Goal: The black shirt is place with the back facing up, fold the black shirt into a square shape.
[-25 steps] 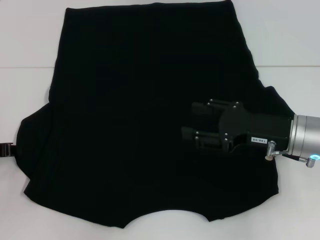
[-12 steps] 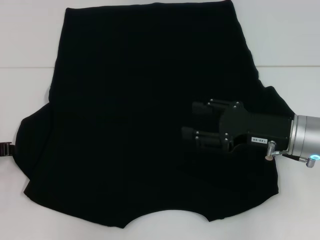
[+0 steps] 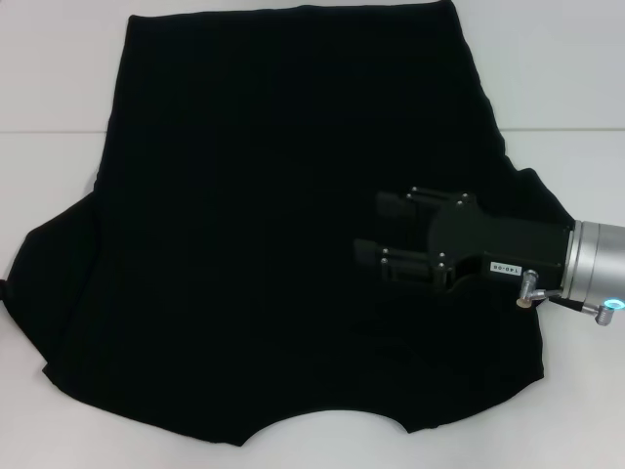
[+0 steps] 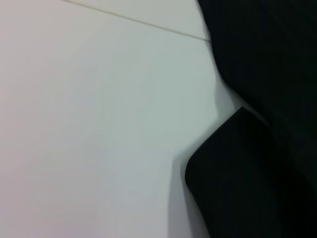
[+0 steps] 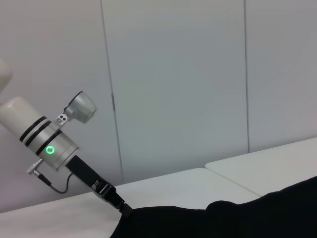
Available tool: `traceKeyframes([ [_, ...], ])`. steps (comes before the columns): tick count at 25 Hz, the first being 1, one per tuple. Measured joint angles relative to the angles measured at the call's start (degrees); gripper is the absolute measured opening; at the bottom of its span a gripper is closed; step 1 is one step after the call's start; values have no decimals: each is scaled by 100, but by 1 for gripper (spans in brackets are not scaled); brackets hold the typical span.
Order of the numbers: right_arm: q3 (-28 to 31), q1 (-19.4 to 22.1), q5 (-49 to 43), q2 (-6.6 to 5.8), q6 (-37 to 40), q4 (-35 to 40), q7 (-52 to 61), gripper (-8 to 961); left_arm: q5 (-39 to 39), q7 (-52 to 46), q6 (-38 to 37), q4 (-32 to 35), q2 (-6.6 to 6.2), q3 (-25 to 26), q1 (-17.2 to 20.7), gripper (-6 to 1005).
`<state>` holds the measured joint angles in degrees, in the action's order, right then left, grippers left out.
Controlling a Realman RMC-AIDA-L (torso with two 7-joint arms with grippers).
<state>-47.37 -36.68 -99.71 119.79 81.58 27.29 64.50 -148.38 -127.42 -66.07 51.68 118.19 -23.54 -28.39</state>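
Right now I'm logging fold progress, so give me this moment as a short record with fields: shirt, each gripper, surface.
shirt: black shirt spread flat, unfolded, neckline toward the robot
right gripper: right gripper above the shirt's right half, fingers apart, holding nothing
left gripper: left gripper at the shirt's left sleeve edge, low by the table; fingers closed on the fabric
surface: white table
fold progress: none visible yet

The black shirt (image 3: 264, 225) lies spread flat on the table (image 3: 566, 68), neckline at the near edge. The right gripper (image 3: 383, 234) hovers over its right half; the left gripper (image 5: 121, 207) sits at the shirt's left edge, near the sleeve
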Motion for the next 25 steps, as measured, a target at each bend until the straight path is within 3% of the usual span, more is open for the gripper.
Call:
traceKeyframes([
  [25, -28, -42, 137, 9, -160, -67, -61, 748, 353, 81, -146, 58, -5, 530, 304, 1],
])
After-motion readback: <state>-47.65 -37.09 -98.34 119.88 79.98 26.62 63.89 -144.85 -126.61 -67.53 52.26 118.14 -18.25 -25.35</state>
